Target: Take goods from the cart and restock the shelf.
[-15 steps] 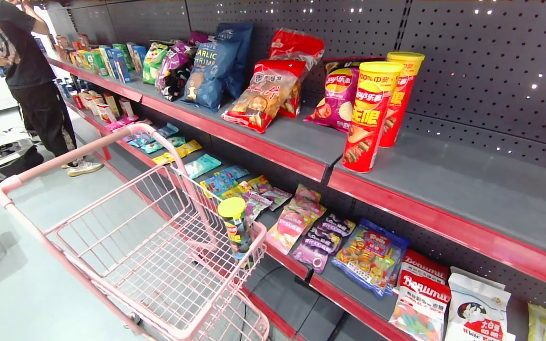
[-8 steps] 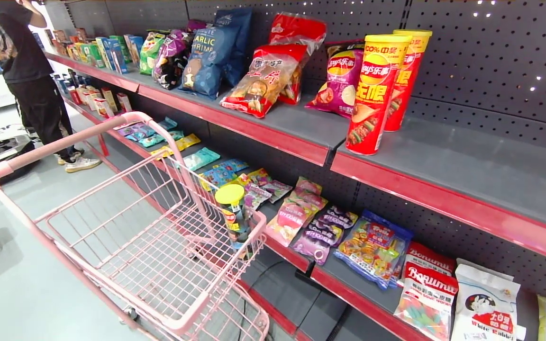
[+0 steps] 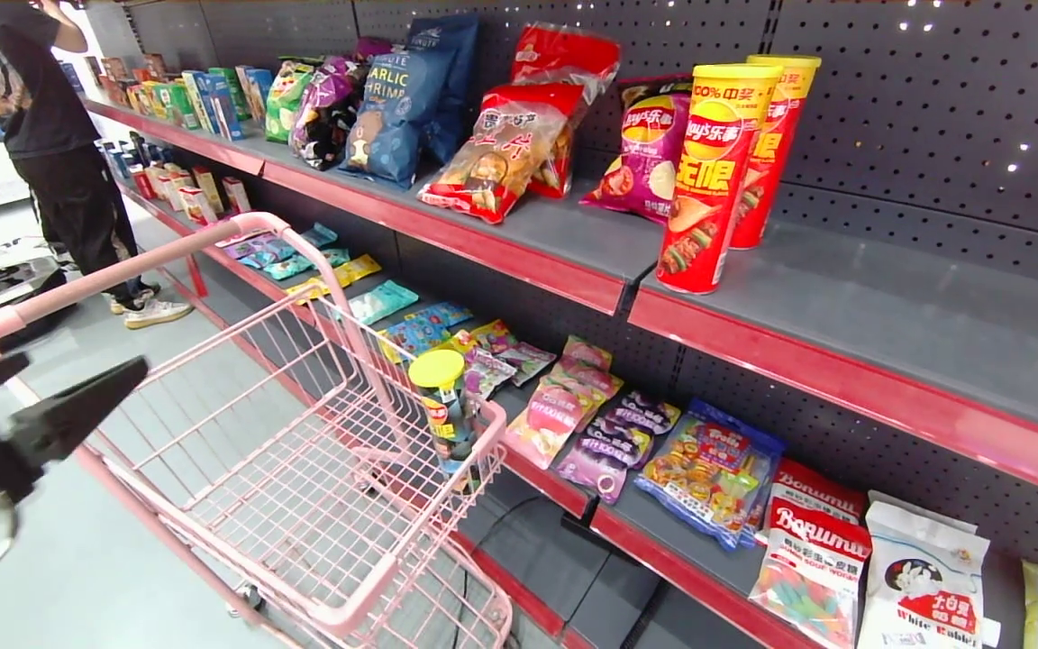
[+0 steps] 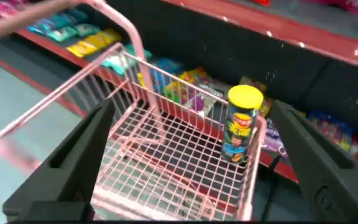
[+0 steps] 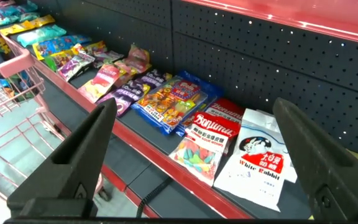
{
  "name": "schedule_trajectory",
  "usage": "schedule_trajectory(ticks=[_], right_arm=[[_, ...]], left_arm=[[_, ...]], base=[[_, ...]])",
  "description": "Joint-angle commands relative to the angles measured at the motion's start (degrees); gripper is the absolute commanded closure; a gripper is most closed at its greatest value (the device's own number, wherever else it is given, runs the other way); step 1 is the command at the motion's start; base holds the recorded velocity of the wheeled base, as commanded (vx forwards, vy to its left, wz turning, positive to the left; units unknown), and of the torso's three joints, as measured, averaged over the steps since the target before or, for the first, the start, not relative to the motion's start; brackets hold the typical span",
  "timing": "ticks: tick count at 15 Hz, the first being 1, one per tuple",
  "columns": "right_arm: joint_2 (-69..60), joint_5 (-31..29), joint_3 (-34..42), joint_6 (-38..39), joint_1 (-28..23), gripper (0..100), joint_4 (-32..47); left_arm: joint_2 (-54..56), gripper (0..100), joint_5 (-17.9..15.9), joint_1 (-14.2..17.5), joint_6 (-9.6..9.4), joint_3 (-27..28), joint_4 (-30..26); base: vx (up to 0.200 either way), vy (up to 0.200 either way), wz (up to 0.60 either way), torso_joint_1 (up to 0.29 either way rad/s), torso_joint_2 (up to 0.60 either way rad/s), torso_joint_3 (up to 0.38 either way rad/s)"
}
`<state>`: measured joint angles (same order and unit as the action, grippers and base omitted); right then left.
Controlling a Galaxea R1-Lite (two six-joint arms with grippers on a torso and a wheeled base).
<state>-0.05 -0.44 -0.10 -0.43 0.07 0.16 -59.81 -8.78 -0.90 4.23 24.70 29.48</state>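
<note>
print on: chip tubes (image 3: 713, 171) | blue bag (image 3: 393, 117) | can (image 3: 445, 415) in cart (image 3: 122, 273) | not read off

The left gripper (image 4: 192, 109) carries 2 matte black fingers (image 4: 73, 168), broad at the base and tapering to blunt wedge tips, with flat, bevelled faces; the right gripper (image 5: 194, 106) has 2 fingers of the same black, angular build; a small round recess (image 4: 324, 198) marks 1 left finger near its base.

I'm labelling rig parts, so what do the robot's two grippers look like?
The left gripper and right gripper look alike: matte black, each with two long, flat, wedge-shaped jaws tapering toward the tips, with a small round recess near one jaw's base.
</note>
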Motion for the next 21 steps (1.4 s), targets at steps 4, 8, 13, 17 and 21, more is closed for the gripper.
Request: schedule_trajectory(ticks=[4, 8, 13, 17, 21], right_arm=[[0.05, 0.0, 0.01, -0.1, 0.01, 0, 0.02], [0.05, 0.0, 0.01, -0.1, 0.01, 0, 0.02], [0.05, 0.0, 0.01, -0.1, 0.01, 0, 0.02], [0.05, 0.0, 0.01, -0.1, 0.01, 0, 0.02], [0.05, 0.0, 0.01, -0.1, 0.01, 0, 0.02]], left_arm=[[-51.11, 0, -11.09, -5.16, -5.37, 10.02, 25.98], [-59.28, 0, -13.46, -8.5, -6.25, 15.12, 28.71], [-64.47, 0, -13.46, -12.72, -6.25, 20.04, 28.71], [-68.51, 0, -13.28, -14.65, -6.25, 24.52, 28.97], [-70.18, 0, -13.02, -14.83, -6.25, 25.93, 28.88]], base=[[0.0, 0.0, 0.0, 0.0, 0.0, 0.0], [0.0, 0.0, 0.0, 0.0, 0.0, 0.0], [0.0, 0.0, 0.0, 0.0, 0.0, 0.0], [0.0, 0.0, 0.0, 0.0, 0.0, 0.0], [0.0, 0.0, 0.0, 0.0, 0.0, 0.0]])
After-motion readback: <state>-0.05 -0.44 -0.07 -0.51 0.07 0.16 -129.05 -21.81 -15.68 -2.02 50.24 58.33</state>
